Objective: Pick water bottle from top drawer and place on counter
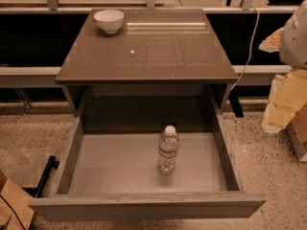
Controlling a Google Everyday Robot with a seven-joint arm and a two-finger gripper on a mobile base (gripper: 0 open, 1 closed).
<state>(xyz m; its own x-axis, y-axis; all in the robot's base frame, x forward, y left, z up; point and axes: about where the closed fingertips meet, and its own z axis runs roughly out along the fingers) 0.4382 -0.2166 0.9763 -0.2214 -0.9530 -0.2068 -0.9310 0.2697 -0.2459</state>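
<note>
The water bottle point(168, 149) stands upright on the light grey floor of the open top drawer point(144, 206), right of centre and nearer the front. It is clear and ribbed, with a white cap. The counter point(158, 56) is the brown-grey cabinet top directly above and behind the drawer. My gripper point(282, 103) hangs at the right edge of the view, outside the drawer, well right of the bottle and about level with the counter's front edge. It holds nothing that I can see.
A white bowl point(109, 20) sits at the counter's back left corner. A white cable point(249, 47) hangs down right of the cabinet. A black bar point(45, 175) and a cardboard piece point(12, 205) lie on the speckled floor at the left.
</note>
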